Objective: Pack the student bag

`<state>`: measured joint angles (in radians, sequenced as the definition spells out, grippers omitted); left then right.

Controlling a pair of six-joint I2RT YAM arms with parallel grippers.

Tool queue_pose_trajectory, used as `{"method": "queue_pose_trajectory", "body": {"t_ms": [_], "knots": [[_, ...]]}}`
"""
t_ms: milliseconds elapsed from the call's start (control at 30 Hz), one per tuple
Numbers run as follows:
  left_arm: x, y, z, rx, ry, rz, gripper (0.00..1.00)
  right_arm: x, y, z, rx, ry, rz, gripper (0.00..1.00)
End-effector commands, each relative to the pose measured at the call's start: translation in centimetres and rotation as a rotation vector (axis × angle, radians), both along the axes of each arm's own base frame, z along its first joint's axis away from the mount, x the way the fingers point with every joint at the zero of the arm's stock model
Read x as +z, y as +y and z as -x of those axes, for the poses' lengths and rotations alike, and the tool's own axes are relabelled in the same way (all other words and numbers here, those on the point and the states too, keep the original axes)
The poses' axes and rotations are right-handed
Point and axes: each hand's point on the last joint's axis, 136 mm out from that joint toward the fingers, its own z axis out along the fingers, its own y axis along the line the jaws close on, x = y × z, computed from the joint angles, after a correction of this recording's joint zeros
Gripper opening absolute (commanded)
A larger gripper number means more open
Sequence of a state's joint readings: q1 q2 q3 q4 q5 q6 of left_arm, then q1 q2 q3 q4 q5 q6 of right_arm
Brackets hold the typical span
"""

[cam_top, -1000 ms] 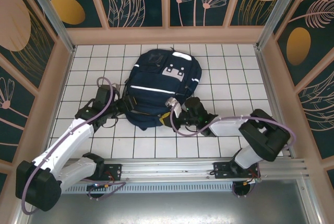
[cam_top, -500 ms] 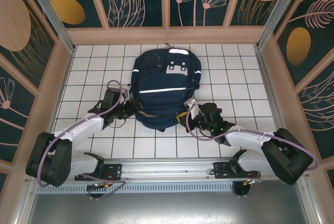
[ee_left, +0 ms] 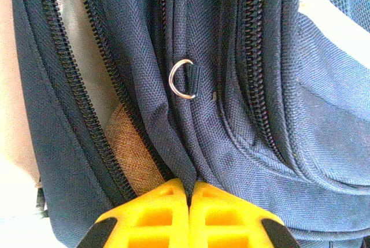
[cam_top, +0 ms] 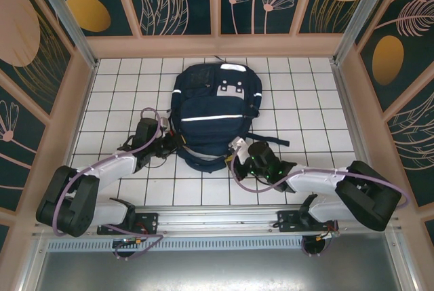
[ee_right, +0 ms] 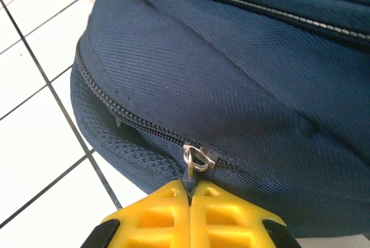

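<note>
Slippage threatens: the right tool (ee_right: 189, 193), clenched on the zipper pull (ee_right: 198, 158) at its tips, could lose it if tugged off the zip's line, while the left tool (ee_left: 189, 193), pinching a seam (ee_left: 185, 164) of the student bag (cam_top: 213, 101) lying on the worktop (cam_top: 298, 101) just ahead, might let the fabric drag.

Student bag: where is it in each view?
Top external: student bag centre, on white tiled table.
Left wrist: student bag centre, left end effector shut on its fabric.
Right wrist: student bag upper right, right end effector shut on zipper pull.
Shared landmark: white tiled table.
</note>
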<state>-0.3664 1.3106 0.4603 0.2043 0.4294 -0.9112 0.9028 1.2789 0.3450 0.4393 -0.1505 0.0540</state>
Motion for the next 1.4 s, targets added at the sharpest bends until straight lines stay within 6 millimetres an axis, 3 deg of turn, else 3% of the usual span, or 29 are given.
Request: {"method": "queue_pose_trajectory", "body": {"t_ms": [0,133,300,367,567,733,867,967,1133,1233,1367], "knots": [[-0.2,-1.2,0.7,-0.047,0.017,0.051,0.04,1.3,2.8,1.9,0.141,-0.015,-0.014,0.00],[0.2,-1.2,0.8,-0.054,0.009,0.046,0.05,1.7,4.0,2.0,0.162,-0.014,-0.021,0.00],[2.0,0.5,0.3,-0.016,-0.030,-0.071,0.39,1.8,1.8,-0.6,0.017,-0.004,-0.039,0.00],[2.0,1.1,0.7,-0.003,-0.013,-0.104,0.46,1.9,0.2,-1.8,-0.053,-0.007,-0.035,0.00],[0.8,1.6,1.8,0.016,0.038,-0.089,0.55,1.7,-3.4,-3.9,-0.178,0.001,-0.038,0.00],[-0.3,-0.2,0.8,-0.013,0.080,-0.013,0.57,1.5,-4.2,-4.3,-0.209,0.005,-0.046,0.00],[-1.9,-1.2,0.5,-0.033,0.155,0.012,0.55,1.5,-4.9,-4.7,-0.246,0.007,-0.052,0.00],[-2.1,-2.0,0.1,-0.039,0.170,0.038,0.47,1.6,-4.8,-4.5,-0.237,0.015,-0.063,0.00],[-1.3,-3.0,-0.8,-0.030,0.157,0.083,0.13,1.6,-3.4,-2.9,-0.149,0.028,-0.044,0.00],[-0.4,-2.8,-1.3,-0.002,0.131,0.087,0.00,1.5,-2.0,-1.6,-0.094,0.023,-0.010,0.00],[0.3,-2.5,-1.6,0.027,0.110,0.094,0.00,1.1,-0.1,0.1,-0.009,0.039,0.043,0.00]]}}
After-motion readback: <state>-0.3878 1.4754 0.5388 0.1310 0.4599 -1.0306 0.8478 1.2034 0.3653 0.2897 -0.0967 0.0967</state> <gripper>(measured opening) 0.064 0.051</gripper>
